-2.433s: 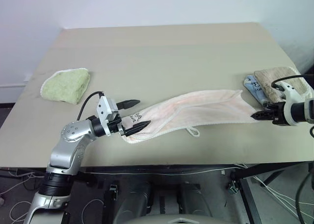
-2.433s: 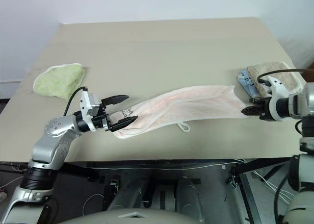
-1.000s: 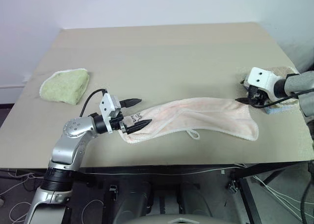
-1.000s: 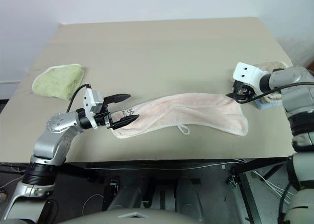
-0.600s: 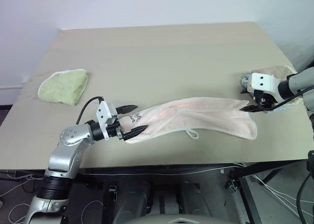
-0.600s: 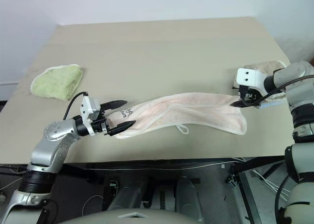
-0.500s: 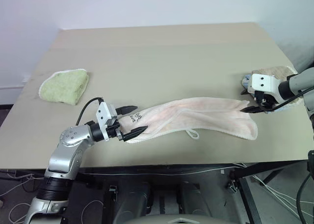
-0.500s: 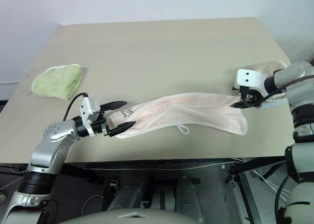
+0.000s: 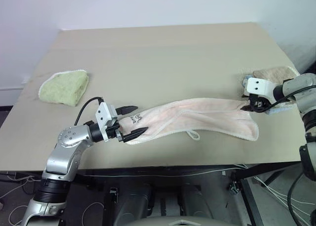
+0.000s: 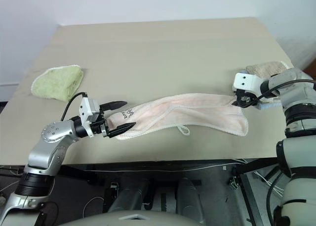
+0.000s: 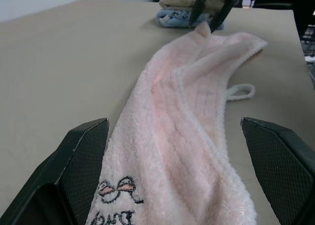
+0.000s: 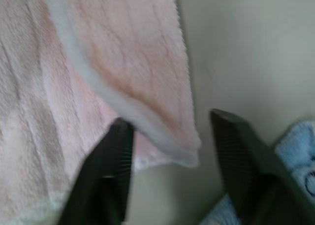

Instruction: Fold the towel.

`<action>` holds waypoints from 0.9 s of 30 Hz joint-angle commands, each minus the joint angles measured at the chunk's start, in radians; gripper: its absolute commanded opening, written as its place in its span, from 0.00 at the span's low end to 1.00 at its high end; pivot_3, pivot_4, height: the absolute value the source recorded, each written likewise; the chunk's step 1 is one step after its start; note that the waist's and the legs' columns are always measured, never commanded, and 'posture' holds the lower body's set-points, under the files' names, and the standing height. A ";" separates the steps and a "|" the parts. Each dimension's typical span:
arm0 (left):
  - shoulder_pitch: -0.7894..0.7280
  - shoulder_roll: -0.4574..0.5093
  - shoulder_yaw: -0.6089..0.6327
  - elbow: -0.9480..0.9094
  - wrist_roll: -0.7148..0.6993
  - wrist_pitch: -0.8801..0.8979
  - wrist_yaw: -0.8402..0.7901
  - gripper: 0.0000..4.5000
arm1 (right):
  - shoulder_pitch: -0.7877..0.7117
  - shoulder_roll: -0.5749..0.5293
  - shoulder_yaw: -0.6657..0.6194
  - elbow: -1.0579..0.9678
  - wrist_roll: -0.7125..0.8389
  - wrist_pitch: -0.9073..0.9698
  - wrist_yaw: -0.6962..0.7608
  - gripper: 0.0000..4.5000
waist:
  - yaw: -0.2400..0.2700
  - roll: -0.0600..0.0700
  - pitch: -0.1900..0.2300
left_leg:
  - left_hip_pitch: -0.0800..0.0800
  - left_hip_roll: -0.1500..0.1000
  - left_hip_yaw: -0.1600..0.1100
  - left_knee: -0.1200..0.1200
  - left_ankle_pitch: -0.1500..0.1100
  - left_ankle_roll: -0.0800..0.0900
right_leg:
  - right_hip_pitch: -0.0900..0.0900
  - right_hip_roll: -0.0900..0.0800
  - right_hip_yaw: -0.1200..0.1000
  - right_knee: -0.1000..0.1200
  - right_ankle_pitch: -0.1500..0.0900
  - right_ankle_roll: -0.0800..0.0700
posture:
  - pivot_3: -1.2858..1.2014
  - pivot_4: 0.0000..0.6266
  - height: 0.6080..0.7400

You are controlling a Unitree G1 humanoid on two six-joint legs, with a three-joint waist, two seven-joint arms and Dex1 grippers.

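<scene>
Towel: long, pale pink, stretched unfolded along the counter's near edge. Its far-right corner now sits between the right tool's narrowing fingers, which a second ago hung above it; we judge a pinch is forming, no lift yet. Left tool: spread wide astride the printed end, unchanged. Right edge: beige towel stacked on blue cloth.

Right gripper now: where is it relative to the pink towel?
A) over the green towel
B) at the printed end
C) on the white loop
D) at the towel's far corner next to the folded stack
D: the right gripper straddles the corner of the towel beside the folded stack.
</scene>
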 commanded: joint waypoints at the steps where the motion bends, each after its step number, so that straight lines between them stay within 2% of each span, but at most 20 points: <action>1: 0.003 0.016 0.012 -0.049 -0.001 -0.001 0.003 1.00 | -0.034 -0.006 -0.034 0.005 0.017 -0.020 0.001 0.22 | 0.000 0.000 0.000 | 0.000 0.000 0.000 0.000 0.000 0.000 | 0.000 0.000 0.000 0.000 0.000 0.000 | 0.52 0.24 1.00; 4: -0.005 0.016 0.018 -0.067 -0.014 0.016 0.013 1.00 | -0.033 -0.007 -0.048 -0.007 0.039 -0.025 0.030 0.01 | 0.000 0.000 0.000 | 0.000 0.000 0.000 0.000 0.000 0.000 | 0.000 0.000 0.000 0.000 0.000 0.000 | 0.52 0.24 1.00; 16: -0.041 0.055 0.028 -0.061 -0.024 0.043 -0.016 1.00 | -0.049 -0.023 -0.096 -0.031 0.079 0.000 0.066 0.01 | 0.000 0.000 0.000 | 0.001 0.000 0.000 0.000 0.000 0.000 | 0.001 0.000 0.000 0.000 0.000 0.000 | 0.52 0.24 1.00; 23: -0.047 0.055 0.055 0.024 -0.012 -0.018 -0.036 1.00 | -0.087 -0.007 -0.195 -0.221 0.214 0.404 0.161 0.01 | -0.002 0.000 0.000 | 0.001 0.000 0.000 0.000 0.000 0.000 | 0.000 0.000 0.001 0.001 0.000 0.000 | 0.52 0.24 1.00; 27: -0.057 0.066 0.096 0.067 -0.051 -0.003 -0.053 1.00 | -0.089 0.024 -0.264 -0.349 0.316 0.599 0.149 0.01 | 0.001 0.000 0.000 | 0.000 0.000 0.000 0.000 0.000 0.000 | 0.000 0.000 0.001 0.001 0.000 0.000 | 0.52 0.24 1.00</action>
